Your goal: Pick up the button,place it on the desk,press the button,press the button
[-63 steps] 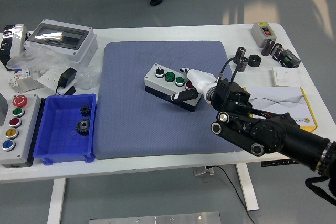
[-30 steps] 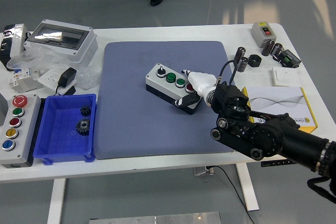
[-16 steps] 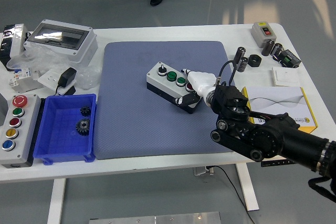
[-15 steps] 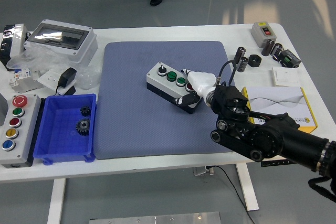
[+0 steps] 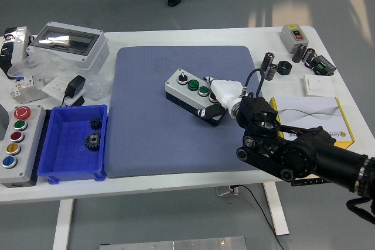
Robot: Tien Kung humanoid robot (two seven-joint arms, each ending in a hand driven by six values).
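Hand point(image 5: 218, 99) curled on button box point(image 5: 192, 94), box on mat point(image 5: 146, 127)

R robot hand point(image 5: 218, 99) grips button box point(image 5: 193, 95) on mat point(image 5: 152, 127).

White table point(image 5: 176, 182), carrying a blue-grey mat point(image 5: 152, 139) at centre. Left of it: blue bin point(image 5: 58, 171), five-button control box point(image 5: 16, 137), clear-lidded enclosure point(image 5: 69, 42), black adapter point(image 5: 75, 88). Right of it: yellow-edged box point(image 5: 328, 115), small grey switch box point(image 5: 292, 34), black cylinders point(image 5: 269, 62).
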